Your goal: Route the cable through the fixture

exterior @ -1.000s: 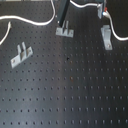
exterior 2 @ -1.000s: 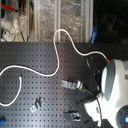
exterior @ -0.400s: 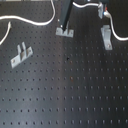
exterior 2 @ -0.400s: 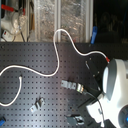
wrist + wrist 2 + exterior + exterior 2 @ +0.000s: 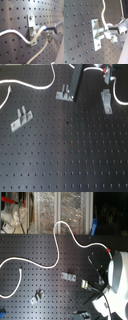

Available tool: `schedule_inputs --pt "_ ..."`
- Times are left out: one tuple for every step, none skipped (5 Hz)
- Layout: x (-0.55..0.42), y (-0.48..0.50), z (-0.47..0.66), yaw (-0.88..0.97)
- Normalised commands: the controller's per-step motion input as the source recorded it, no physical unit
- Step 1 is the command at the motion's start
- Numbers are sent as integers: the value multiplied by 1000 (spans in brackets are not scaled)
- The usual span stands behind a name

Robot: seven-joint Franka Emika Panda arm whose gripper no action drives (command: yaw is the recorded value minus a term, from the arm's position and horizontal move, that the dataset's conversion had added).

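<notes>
Gripper with cable at the fixture

In both wrist views the gripper (image 5: 47, 31) (image 5: 110, 29) is clamped on the cable (image 5: 23, 37) (image 5: 103, 11), holding it across the fork of the fixture (image 5: 32, 26) (image 5: 97, 33). In the first exterior view, two wider brackets (image 5: 21, 118) (image 5: 65, 94) stand well apart on the pegboard (image 5: 75, 154).

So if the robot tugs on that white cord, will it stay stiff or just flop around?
Probably floppy: the cable lies in loose curves across the board in the second exterior view and bends sharply by the fixture in the first wrist view. It looks thin, so likely light. The part beyond the gripper would probably trail or sag.
</notes>
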Motion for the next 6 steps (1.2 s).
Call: schedule_inputs --pt "-43 144 81 97" --pt "55 308 -62 337" --pt "146 319 -42 229" --pt "166 290 0 226" --pt "164 251 1 266" --pt "69 144 0 237"
